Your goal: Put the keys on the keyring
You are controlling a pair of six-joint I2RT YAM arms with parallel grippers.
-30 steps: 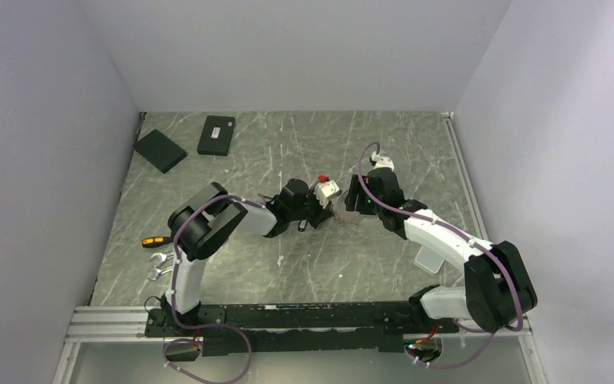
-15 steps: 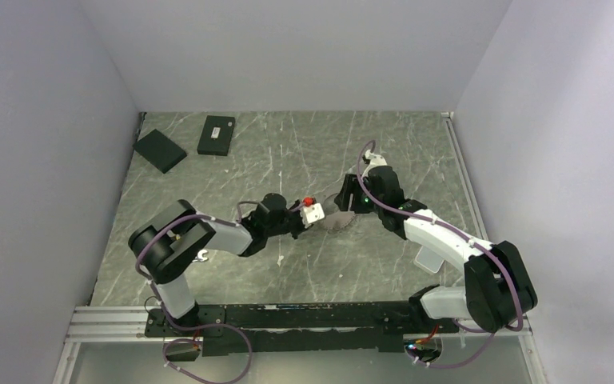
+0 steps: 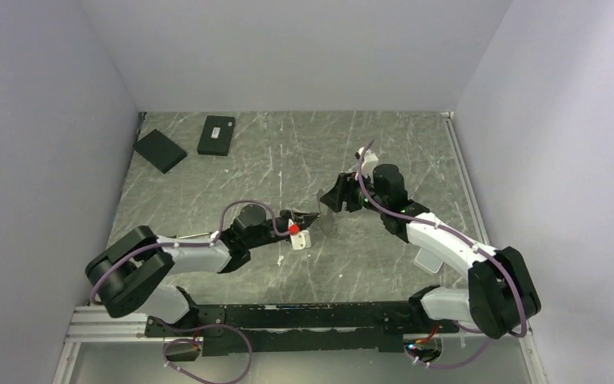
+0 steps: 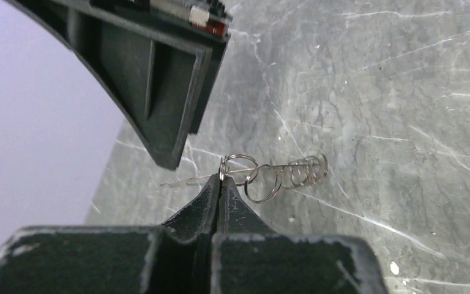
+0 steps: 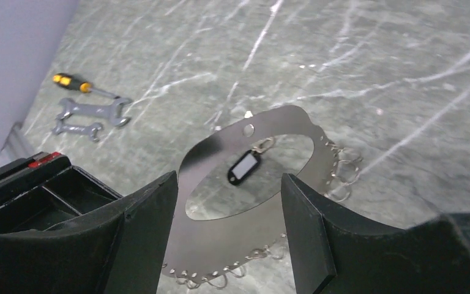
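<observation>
The keyring shows as a flat grey metal hoop with a wide hole and small wire split rings hung along its rim. A black tag with a white label lies seen through the hole. No separate keys show. My left gripper is shut on one split ring at the hoop's edge. A chain of more split rings trails to its right. My right gripper is open, its fingers either side of the hoop's band. In the top view the left gripper and the right gripper meet at the hoop.
Two black boxes lie at the back left. A yellow-handled screwdriver and two wrenches lie on the table's left side. Walls close in the left, back and right.
My left arm has swung down and to the left, and its gripper now comes in from lower left. My right gripper has shifted slightly left, with the hoop tilted up between the two grippers.
</observation>
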